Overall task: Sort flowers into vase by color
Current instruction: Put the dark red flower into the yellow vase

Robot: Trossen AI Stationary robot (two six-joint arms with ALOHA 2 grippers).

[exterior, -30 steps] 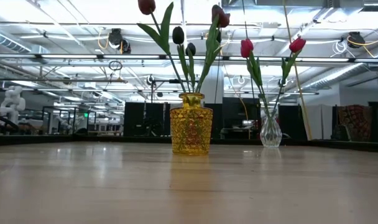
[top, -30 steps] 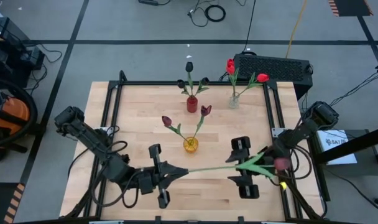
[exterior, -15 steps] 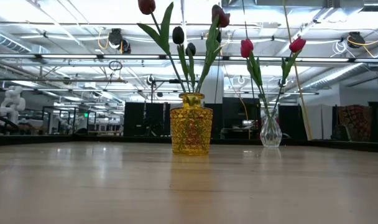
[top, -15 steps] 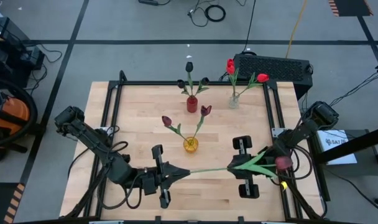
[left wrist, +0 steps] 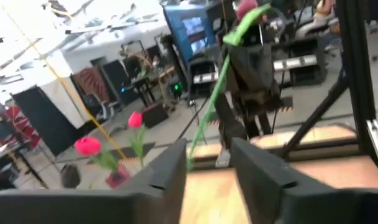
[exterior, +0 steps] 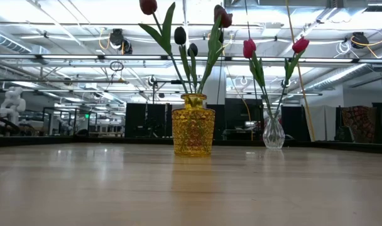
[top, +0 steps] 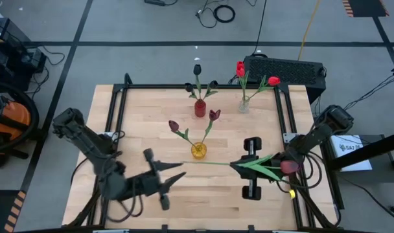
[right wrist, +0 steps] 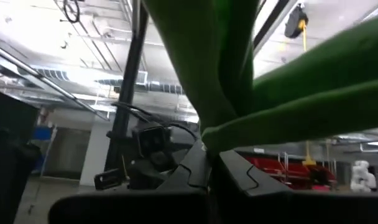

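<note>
Tulip hangs level above the bench, stem pointing toward the yellow vase, clamped at its leaves by the shut right pincer; left pincer, part open, sits apart.

Evenly and brightly lit from overhead in the high view, with only faint soft shadows on the pale worktop, though the left gripper and its arm smeared by motion blur. Strongly backlit at table height by ceiling strip lights, leaving a broad sheen on the wood and the yellow vase glowing. Soft and streaky all over in the left wrist view, washed out toward the white ceiling; in the right wrist view, out of focus on the close green leaves against glaring ceiling lamps.
</note>
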